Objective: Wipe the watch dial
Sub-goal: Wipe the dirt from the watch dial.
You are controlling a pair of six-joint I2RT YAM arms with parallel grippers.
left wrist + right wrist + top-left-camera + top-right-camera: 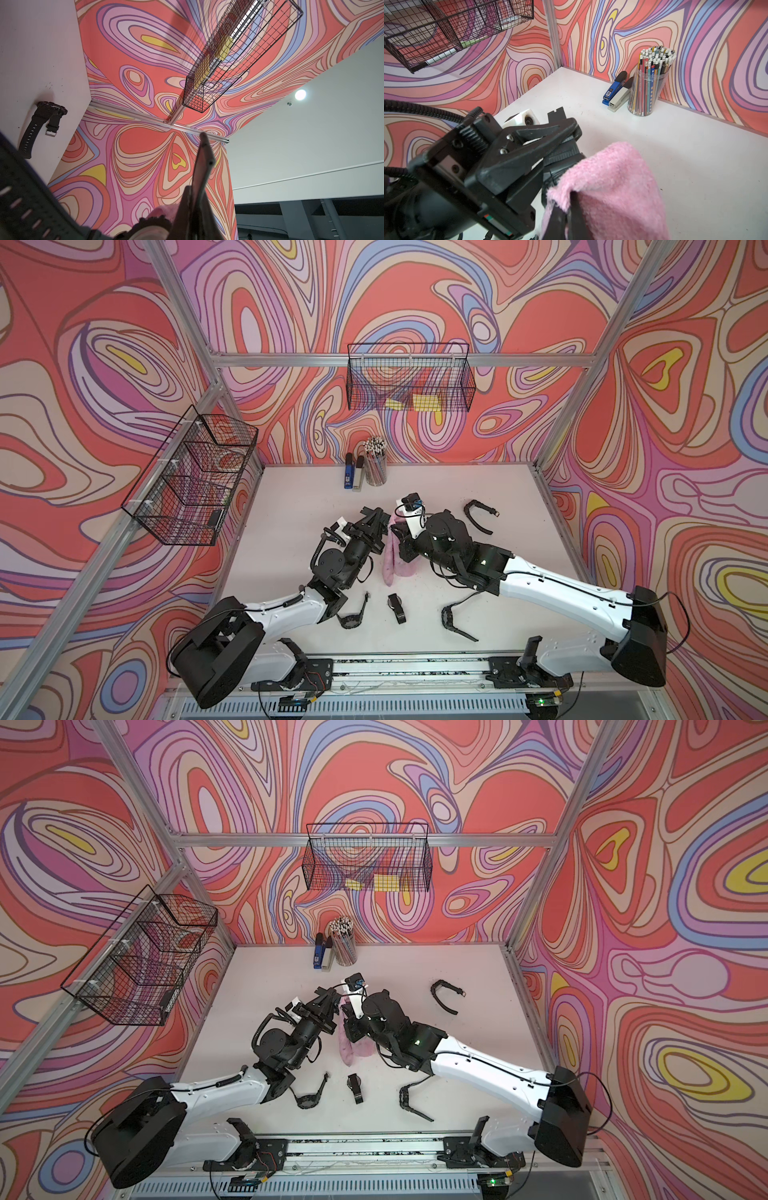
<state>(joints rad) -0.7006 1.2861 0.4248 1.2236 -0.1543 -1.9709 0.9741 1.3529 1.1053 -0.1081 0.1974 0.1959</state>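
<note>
The right gripper (571,205) is clamped on the pink cloth (612,176), which drapes over its tips and hangs lengthwise toward the table. Just to its left, close enough that contact cannot be ruled out, the left gripper (374,519) is pinched on a black watch (563,153) held aloft. The dial's facing is unclear, so the next stroke likely falls to the right arm. Below lies the white table (291,497) with other watches (351,616) nearer the bases. A pencil cup (376,464) and staplers (351,475) stand beyond.

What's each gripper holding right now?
The left gripper is shut on the watch.
The right gripper is shut on the pink cloth.
</note>
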